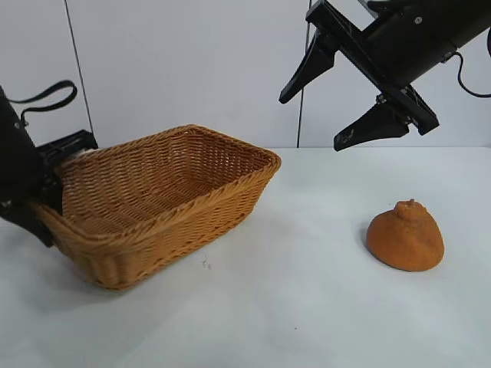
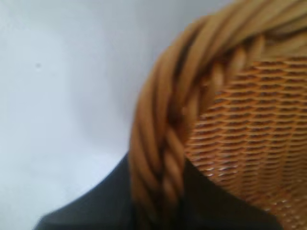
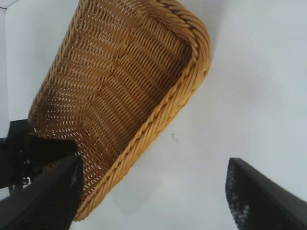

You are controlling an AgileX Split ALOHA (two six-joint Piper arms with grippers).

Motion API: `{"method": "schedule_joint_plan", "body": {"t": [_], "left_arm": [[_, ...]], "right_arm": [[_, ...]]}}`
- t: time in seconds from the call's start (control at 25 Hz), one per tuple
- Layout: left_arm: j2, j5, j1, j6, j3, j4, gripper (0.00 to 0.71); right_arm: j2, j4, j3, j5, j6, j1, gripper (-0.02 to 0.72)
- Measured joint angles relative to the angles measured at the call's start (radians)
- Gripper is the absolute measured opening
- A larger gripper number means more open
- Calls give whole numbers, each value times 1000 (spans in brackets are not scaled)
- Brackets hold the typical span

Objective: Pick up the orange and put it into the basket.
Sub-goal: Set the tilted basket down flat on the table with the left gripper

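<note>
Jaws: left gripper [image 2: 158,191] clamped on basket [image 1: 192,138] rim at its left end, turning it on the table. Right gripper [image 1: 347,98] wide open, empty, high above table [image 1: 307,307]. Orange [image 1: 405,238] on table, well right of basket, untouched. Step: pick-up not begun. Next: left gripper lets go of basket rim.

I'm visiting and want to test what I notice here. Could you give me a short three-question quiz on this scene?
1. True or false: the orange already lies inside the basket.
2. Which gripper grips the basket's rim: A) the left gripper B) the right gripper?
3. Fill in: the right gripper hangs above the table with its jaws ____.

Key:
1. False; it sits on the table, apart from the basket.
2. A; its jaws are closed on the braided rim.
3. Open.
</note>
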Motion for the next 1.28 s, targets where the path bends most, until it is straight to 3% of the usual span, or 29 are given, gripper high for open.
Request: {"method": "schedule_joint_plan", "body": {"t": [0.16,0.36,0.68,1.12,1.2,1.28], "left_arm": [[95,111,-1,177,-123,0,86],[138,168,-8,335,-203,-1,86],[139,138,-60,451,-206,-17,85],[237,97,-60,451,-208,-56,87],[237,97,-60,451,-208,-60,146],[234,99,-60,451,-209,-66,313]], "right_arm": [[0,0,0,28,0,0,558],[0,0,0,31,0,0,558],[0,0,0,32,0,0,558],[0,0,0,46,1,0,558],[0,0,0,46,1,0,558],[0,-2,0,47,1,0,558]]}}
